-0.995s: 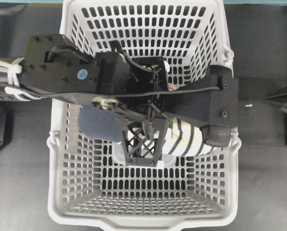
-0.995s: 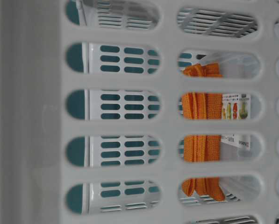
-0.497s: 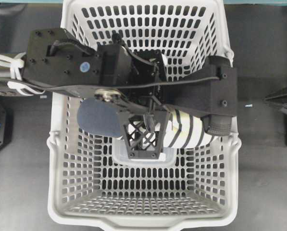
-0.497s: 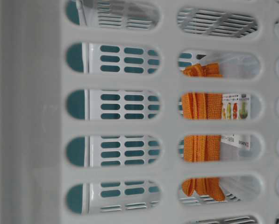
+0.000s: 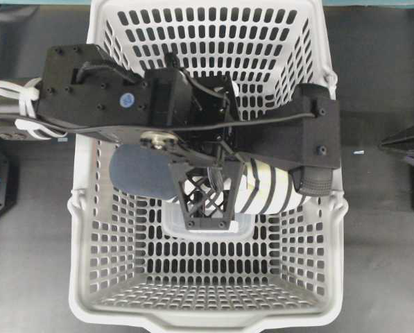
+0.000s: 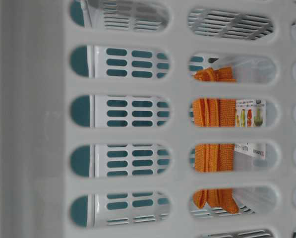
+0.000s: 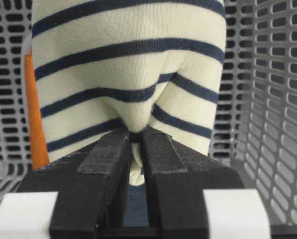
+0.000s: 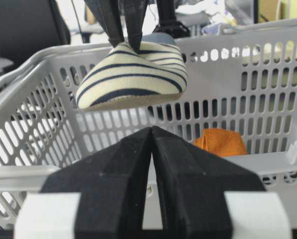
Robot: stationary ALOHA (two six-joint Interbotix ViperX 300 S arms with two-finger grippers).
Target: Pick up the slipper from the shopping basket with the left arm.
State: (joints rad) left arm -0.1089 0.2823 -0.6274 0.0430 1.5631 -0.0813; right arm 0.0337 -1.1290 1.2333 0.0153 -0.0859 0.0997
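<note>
The slipper (image 5: pixel 265 191), cream with navy stripes and a navy insole, hangs inside the light grey shopping basket (image 5: pixel 193 320), clear of its floor. My left gripper (image 5: pixel 213 182), the lattice-patterned one, is shut on a pinched fold of the slipper's upper. The left wrist view shows the jaws (image 7: pixel 137 134) closed on the striped fabric (image 7: pixel 123 64). The right wrist view shows the slipper (image 8: pixel 133 74) held near rim height by the left fingers (image 8: pixel 123 25). My right gripper (image 8: pixel 152 130) is shut and empty, outside the basket's side wall (image 5: pixel 394 144).
A folded orange cloth (image 8: pixel 220 142) lies in the basket; it also shows through the wall slots (image 6: pixel 214 129) and beside the slipper (image 7: pixel 36 124). A clear plastic package (image 5: pixel 207 225) lies on the basket floor. The slotted walls (image 7: pixel 267 99) surround the left gripper.
The left arm has shifted slightly toward the basket's far side with the slipper in its jaws. The right gripper has not moved.
</note>
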